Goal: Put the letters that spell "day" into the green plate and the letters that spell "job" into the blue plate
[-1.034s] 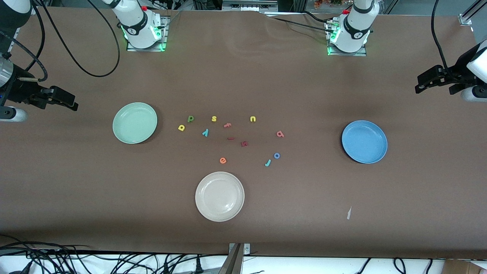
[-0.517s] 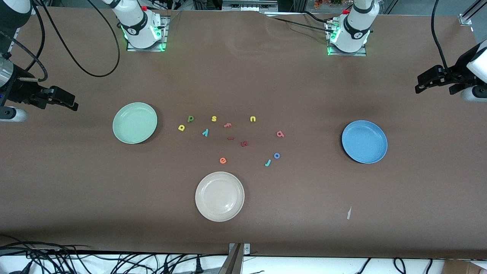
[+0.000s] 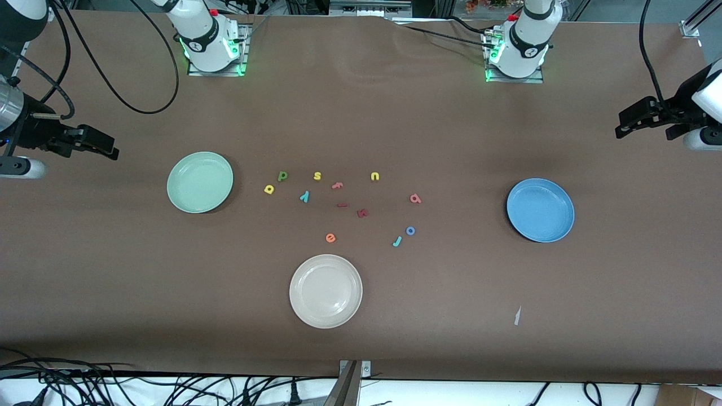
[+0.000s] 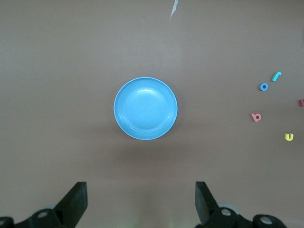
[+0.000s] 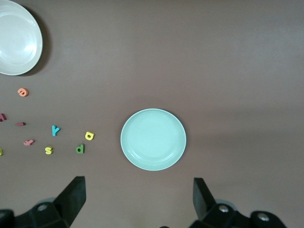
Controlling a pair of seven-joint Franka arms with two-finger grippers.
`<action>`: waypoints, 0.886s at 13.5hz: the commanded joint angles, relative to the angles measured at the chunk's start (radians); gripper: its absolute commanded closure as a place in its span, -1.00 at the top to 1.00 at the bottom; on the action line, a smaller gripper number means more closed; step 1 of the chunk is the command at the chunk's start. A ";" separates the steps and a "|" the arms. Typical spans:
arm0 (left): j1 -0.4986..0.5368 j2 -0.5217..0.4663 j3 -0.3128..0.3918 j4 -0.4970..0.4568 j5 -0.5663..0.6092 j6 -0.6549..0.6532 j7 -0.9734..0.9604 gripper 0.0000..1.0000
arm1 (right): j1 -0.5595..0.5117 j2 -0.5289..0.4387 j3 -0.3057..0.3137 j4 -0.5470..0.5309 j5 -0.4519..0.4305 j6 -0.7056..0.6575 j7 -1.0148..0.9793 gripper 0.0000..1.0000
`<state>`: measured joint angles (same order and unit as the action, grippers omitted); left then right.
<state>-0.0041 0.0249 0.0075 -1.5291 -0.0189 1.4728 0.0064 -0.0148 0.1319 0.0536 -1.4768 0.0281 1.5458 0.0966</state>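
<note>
The green plate (image 3: 200,182) lies toward the right arm's end, the blue plate (image 3: 540,210) toward the left arm's end. Between them are scattered the dark green "d" (image 3: 282,176), yellow "a" (image 3: 269,189), light-blue "y" (image 3: 304,196), pink "b" (image 3: 415,198), blue "o" (image 3: 410,230) and teal "j" (image 3: 397,241). My right gripper (image 3: 84,148) hangs open and empty over the table's edge by the green plate (image 5: 153,139). My left gripper (image 3: 640,125) hangs open and empty by the blue plate (image 4: 145,108).
A cream-white plate (image 3: 325,291) sits nearer the front camera than the letters. Other letters lie among them: yellow "s" (image 3: 317,176), yellow "u" (image 3: 375,176), orange "e" (image 3: 330,238), dark red "k" (image 3: 362,212). A paper scrap (image 3: 517,316) lies near the front edge.
My right gripper has shifted slightly toward the robots' bases. The left arm, the plates and the letters have not moved.
</note>
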 commanded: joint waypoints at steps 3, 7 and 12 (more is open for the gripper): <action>0.004 0.013 -0.001 0.029 -0.018 -0.023 -0.010 1.00 | -0.004 -0.017 0.008 -0.014 -0.013 -0.010 -0.003 1.00; -0.010 0.013 -0.003 0.032 -0.019 -0.023 -0.032 1.00 | 0.019 -0.017 0.006 -0.014 -0.022 -0.012 -0.001 1.00; -0.010 0.013 -0.003 0.033 -0.018 -0.023 -0.036 1.00 | 0.019 -0.015 0.005 -0.013 -0.020 -0.012 -0.001 1.00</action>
<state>-0.0107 0.0250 0.0015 -1.5286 -0.0190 1.4722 -0.0172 0.0048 0.1319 0.0568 -1.4772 0.0203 1.5421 0.0966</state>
